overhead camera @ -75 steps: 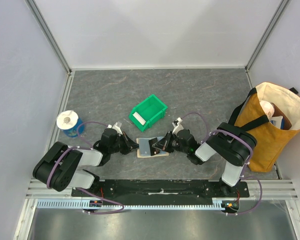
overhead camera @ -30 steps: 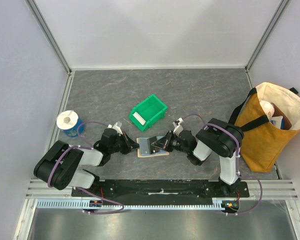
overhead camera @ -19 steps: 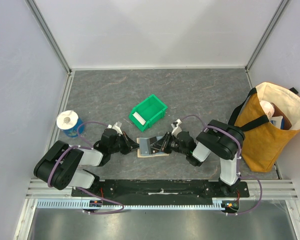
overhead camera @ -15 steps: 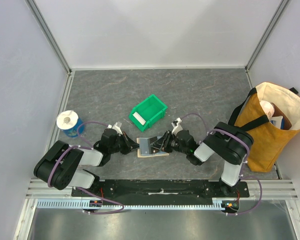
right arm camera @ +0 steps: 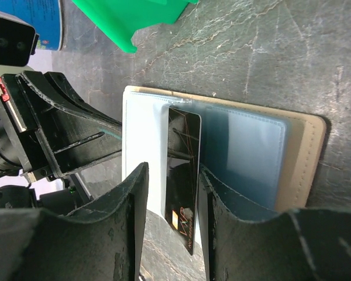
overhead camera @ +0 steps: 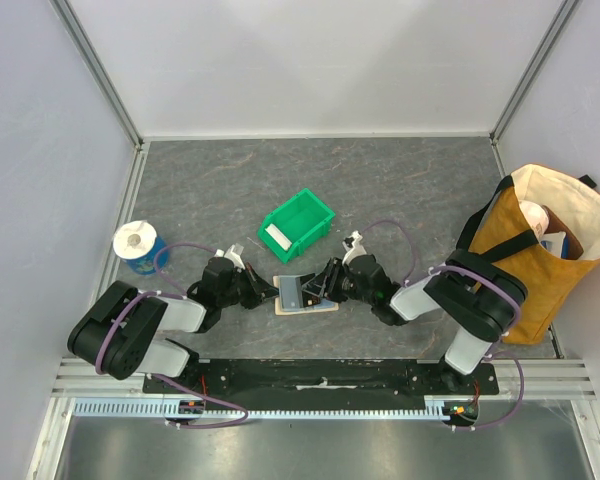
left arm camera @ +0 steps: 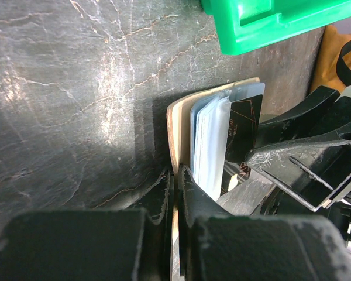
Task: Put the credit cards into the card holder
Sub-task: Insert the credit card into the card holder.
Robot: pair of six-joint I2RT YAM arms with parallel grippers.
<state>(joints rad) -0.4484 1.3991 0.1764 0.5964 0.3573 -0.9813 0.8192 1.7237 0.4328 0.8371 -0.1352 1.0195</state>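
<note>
The card holder (overhead camera: 302, 297) lies open on the surface (overhead camera: 410, 200) between your two arms, just this side of the green bin (overhead camera: 297, 224). Your left end effector (left arm camera: 176, 181) is shut tight on the tan edge of the card holder and pins it in place. Your right end effector (right arm camera: 172, 170) has its jaws partly apart, one on each side of the dark card (right arm camera: 184, 175). There is a gap on at least one side, so it has hold of nothing. The dark card looks only part-way into its slot, with its near end sticking out toward the right wrist. A light blue card (right arm camera: 245, 155) appears to be seated beside it.

To finish this step well, leave the left grip as it is, since the holder will slide if that pinch loosens. Push the dark card in along its long edge, in line with the slot and kept flat. If it is tilted it may snag on the pocket lip or buckle. Use slow, light pressure and stop once the card's end is level with the neighbouring pocket. Then draw the right end effector straight back so a finger does not drag the card out again.
</note>
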